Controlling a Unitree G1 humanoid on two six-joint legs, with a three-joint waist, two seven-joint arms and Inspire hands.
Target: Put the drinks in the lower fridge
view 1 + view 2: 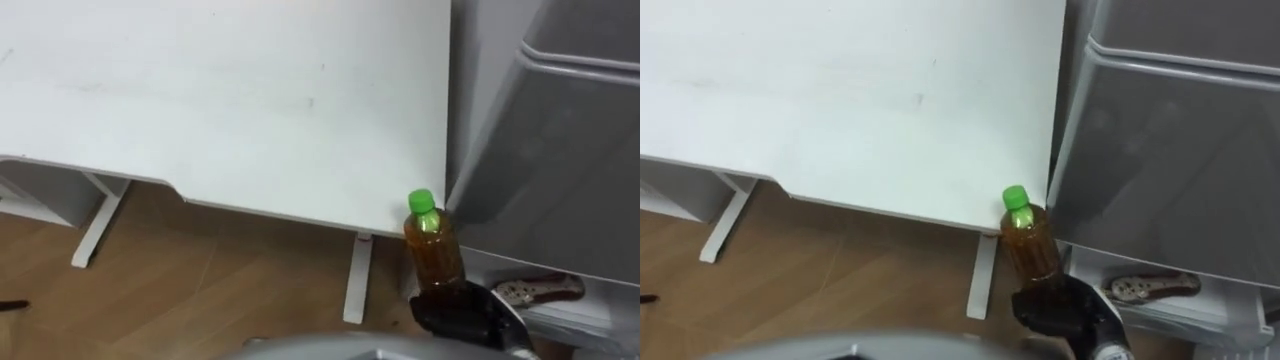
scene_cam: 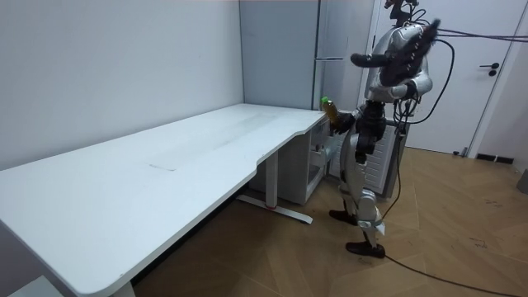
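The robot stands at the far end of a long white desk (image 1: 230,100), close to a tall grey fridge (image 1: 560,140), with the desk on its left and the fridge on its right. In the room view it is upright on both feet on the wooden floor (image 1: 200,290), its upper body leaning a little away from the fridge.

The right hand (image 1: 455,312) comes in from the lower right, its dark fingers wrapped round the lower part of a bottle (image 1: 433,250). The grip is closed, and only the upper half of the bottle shows above it. The bottle holds an amber drink and has a green cap (image 1: 421,201). It is held upright in the air, just off the desk's near right corner. It does not stand on the top, and it is just beside the fridge's grey front.

Under the desk's edge a white leg (image 1: 357,278) runs down to the floor just left of the bottle, and another white leg (image 1: 98,222) shows farther left.

Below the grey front of the fridge there is a white ledge (image 1: 590,310) — on it lies a small reddish and white thing (image 1: 540,289), near the hand but apart from it. What it is I cannot tell.
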